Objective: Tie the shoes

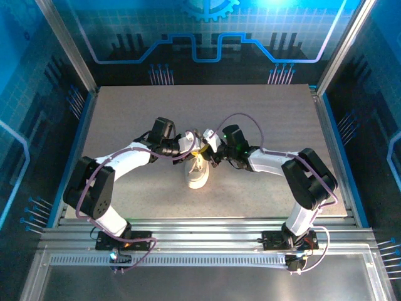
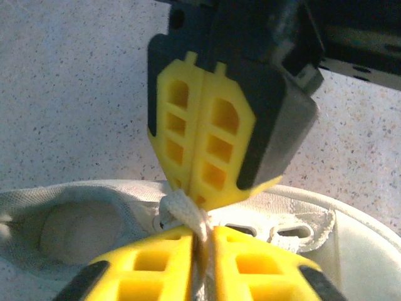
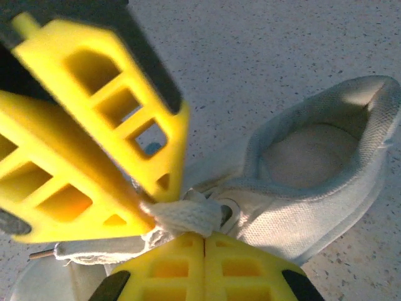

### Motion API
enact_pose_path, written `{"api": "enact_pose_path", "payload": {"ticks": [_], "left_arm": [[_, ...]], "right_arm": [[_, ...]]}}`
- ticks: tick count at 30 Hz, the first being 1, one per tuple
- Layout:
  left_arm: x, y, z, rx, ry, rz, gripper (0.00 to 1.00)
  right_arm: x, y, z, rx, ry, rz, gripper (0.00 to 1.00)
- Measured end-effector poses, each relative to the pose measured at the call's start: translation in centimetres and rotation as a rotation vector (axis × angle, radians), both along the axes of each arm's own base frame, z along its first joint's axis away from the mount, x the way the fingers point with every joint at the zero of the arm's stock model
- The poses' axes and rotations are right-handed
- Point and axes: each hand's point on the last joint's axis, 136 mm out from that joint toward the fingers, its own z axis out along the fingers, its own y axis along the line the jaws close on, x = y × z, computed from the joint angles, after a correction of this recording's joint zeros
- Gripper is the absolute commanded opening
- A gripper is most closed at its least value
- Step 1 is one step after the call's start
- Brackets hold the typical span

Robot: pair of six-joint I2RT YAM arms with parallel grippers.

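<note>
Tabletop (image 1: 125,113) bears sneaker (image 1: 198,175); left wrist view shows left end effector (image 2: 203,237) pinching lace (image 2: 180,210), right end effector (image 2: 197,187) closed

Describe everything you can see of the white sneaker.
The sneaker is a small white low-top of woven canvas with a white sole, standing sole-down near the middle of the speckled table. Its opening is empty, showing a pale insole. Its flat pale laces are bunched over the eyelets, pinched by the left gripper and the right gripper, both closed on them.
</note>
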Motion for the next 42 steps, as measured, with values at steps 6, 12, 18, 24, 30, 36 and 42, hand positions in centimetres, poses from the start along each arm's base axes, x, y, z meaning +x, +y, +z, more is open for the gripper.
{"api": "enact_pose_path", "payload": {"ticks": [6, 12, 18, 24, 30, 36, 42], "left_arm": [[0.1, 0.0, -0.1, 0.000, 0.001, 0.001, 0.18], [0.1, 0.0, -1.0, 0.006, 0.024, 0.003, 0.00], [0.2, -0.1, -1.6, 0.013, 0.035, 0.000, 0.00], [0.2, 0.0, -1.6, 0.018, 0.031, -0.005, 0.00], [0.3, 0.0, -1.5, 0.020, 0.024, -0.004, 0.00], [0.3, 0.0, -1.5, 0.028, 0.012, -0.010, 0.00], [0.4, 0.0, -1.6, 0.030, 0.011, -0.010, 0.00]], "right_arm": [[-0.2, 0.3, 0.0, 0.001, 0.001, 0.009, 0.00], [-0.2, 0.2, -0.1, -0.001, 0.002, 0.008, 0.00], [-0.3, 0.0, -0.3, -0.007, 0.011, 0.002, 0.34], [-0.3, -1.8, 0.8, 0.068, 0.060, 0.025, 0.42], [0.1, -2.7, 1.3, 0.117, 0.104, 0.049, 0.44], [0.7, -1.0, 0.7, 0.147, 0.175, 0.124, 0.46], [0.7, -0.4, 0.2, 0.150, 0.212, 0.158, 0.33]]}}
